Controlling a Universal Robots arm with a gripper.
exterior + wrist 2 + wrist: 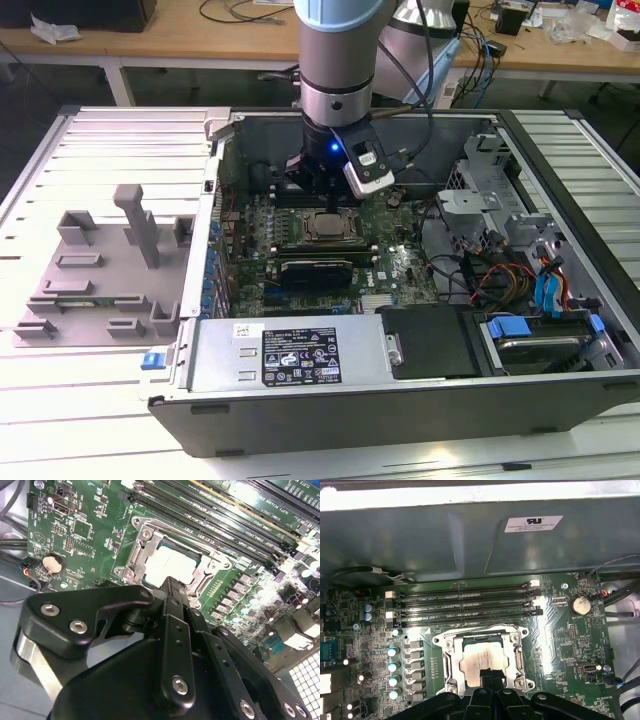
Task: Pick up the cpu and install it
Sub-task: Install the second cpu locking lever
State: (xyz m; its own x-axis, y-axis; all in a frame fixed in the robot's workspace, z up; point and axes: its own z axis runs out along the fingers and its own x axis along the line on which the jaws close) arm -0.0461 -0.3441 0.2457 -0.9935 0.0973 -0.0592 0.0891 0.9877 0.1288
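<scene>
Slatted bench (120, 150), open computer case (300, 400); gripper (330, 195) above socket frame (325, 228). Second wrist view: fingers pressed together, empty, over cpu (170, 565) seated in socket. First wrist view: cpu (482, 657) at 12 o'clock of fingertips. Judged placing done; next calls for latching.

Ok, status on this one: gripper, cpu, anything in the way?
Gripper low over the socket frame, fingers together. Cpu seated inside the frame, on the motherboard. Nothing between gripper and cpu.
</scene>
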